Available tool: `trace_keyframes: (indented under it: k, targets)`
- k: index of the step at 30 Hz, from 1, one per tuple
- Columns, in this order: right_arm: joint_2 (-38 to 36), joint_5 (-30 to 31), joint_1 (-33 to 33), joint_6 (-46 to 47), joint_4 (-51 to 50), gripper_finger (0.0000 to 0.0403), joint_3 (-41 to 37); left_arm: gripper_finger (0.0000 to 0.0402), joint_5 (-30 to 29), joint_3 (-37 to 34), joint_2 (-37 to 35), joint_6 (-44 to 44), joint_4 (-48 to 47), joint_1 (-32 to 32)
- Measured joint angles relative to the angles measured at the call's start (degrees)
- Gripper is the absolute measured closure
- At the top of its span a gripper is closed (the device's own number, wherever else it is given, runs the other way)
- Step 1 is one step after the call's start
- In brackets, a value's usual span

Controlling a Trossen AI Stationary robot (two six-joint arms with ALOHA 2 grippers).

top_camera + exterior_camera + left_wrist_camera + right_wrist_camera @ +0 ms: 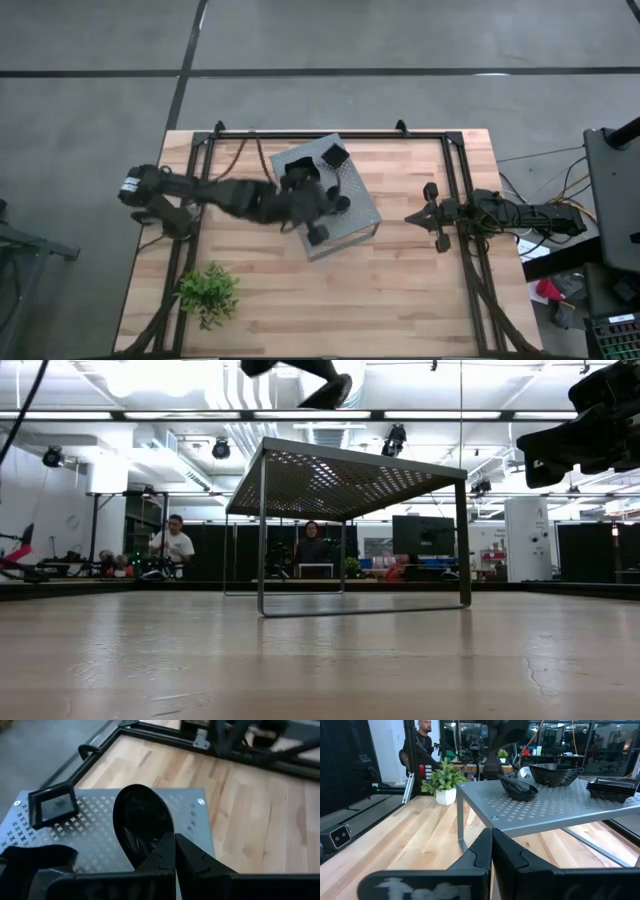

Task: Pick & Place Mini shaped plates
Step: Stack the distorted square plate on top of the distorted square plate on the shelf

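Note:
My left gripper point(175, 851) is shut on a glossy black leaf-shaped mini plate point(141, 815). It hangs over the grey perforated box point(350, 228) in the middle of the table, and shows high above the box's top in the low view point(328, 390). More black mini plates rest on the box's top. One is a square plate point(52, 806) near the far right corner. There are also leaf-shaped plates point(519, 787) and a stack of square plates point(612, 787). My right gripper point(412, 217) stays shut at the table's right, holding nothing. My left gripper pinches the leaf-shaped plate's near rim point(159, 844) between its two shut fingers. It comes at the plate from the table's left, slanting down. The plate juts out ahead of the fingertips, hollow side up, lifted clear of the box's top.
A small green plant point(208, 292) stands near the table's front left corner. A black frame point(455, 170) runs round the table's edges. Bare wood lies in front of and to the right of the box. People stand in the room beyond the table point(176, 542).

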Motion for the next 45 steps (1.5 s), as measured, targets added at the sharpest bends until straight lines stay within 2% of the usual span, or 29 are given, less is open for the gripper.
trace_keyframes:
  k: [6,9,19,26,36,45]
  targets:
    - [0.00,0.00,0.00,0.00,0.00,0.0394,0.00,0.0401,9.83,0.01,0.35,-1.77,-1.52,7.71]
    - [0.00,0.00,0.00,0.00,0.00,0.0394,0.00,0.0401,11.72,-0.53,0.54,-4.98,-1.91,9.41]
    - [0.00,0.00,0.00,0.00,0.00,0.0394,0.00,0.0402,15.76,1.53,2.78,-3.95,-4.43,9.79]
    - [0.00,0.00,0.00,0.00,0.00,0.0394,0.00,0.0402,15.23,5.64,5.61,-3.96,-11.13,9.79]
    - [0.00,0.00,0.00,0.00,0.00,0.0394,0.00,0.0402,15.36,13.44,10.80,0.98,-14.32,9.83]
    - [0.00,0.00,0.00,0.00,0.00,0.0394,0.00,0.0401,16.06,14.64,14.22,2.04,-14.89,9.61]
